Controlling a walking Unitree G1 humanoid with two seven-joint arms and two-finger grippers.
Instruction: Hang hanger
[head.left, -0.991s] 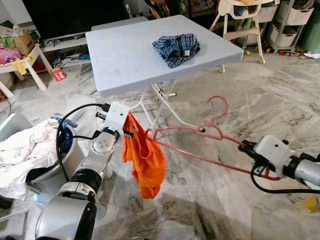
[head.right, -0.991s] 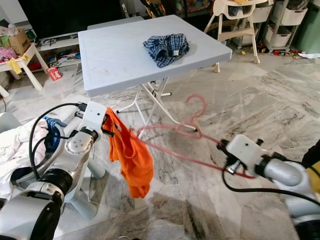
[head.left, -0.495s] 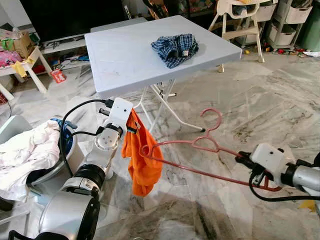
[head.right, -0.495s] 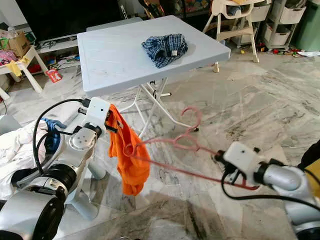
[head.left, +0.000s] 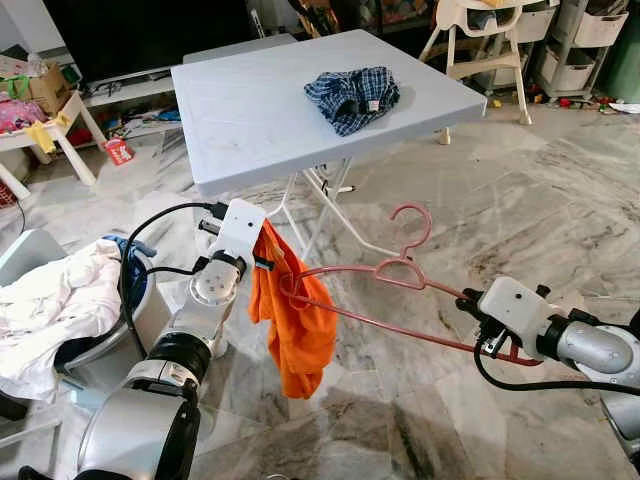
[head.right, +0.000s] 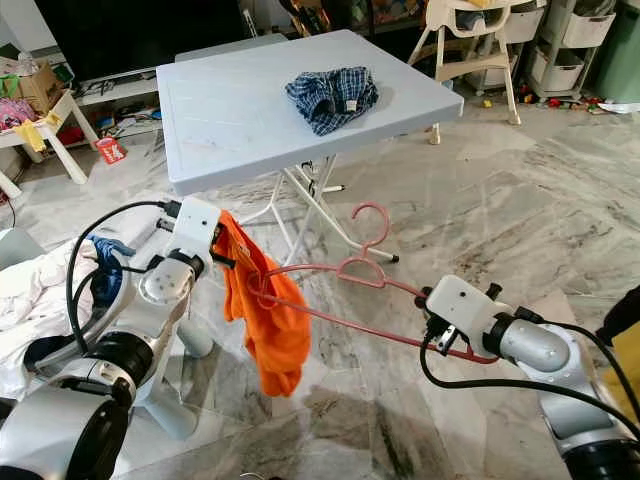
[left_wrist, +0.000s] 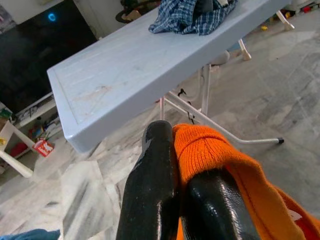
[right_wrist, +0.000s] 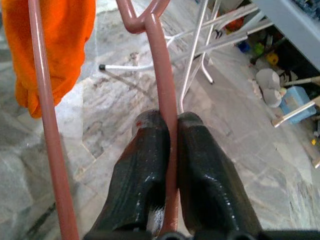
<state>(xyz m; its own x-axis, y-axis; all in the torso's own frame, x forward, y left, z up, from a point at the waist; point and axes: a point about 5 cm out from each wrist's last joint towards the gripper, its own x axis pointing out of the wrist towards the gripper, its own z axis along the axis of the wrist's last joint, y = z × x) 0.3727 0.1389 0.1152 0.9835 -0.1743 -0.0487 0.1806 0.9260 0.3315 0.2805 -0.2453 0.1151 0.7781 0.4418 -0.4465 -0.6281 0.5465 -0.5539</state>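
Head pair looks down — wrist cams close.

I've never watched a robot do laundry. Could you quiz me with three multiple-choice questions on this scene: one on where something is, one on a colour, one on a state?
1. Where is the checked cloth?
A. on the table
B. on the floor
C. in a gripper

2. What colour is the garment that the left gripper holds?
A. blue
B. orange
C. white

3. The right gripper is
A. open
B. shut on nothing
C. shut on the hanger

Answers:
1 A, it lies on the tabletop.
2 B, bright orange cloth hangs from its fingers.
3 C, the fingers pinch the pink bar.
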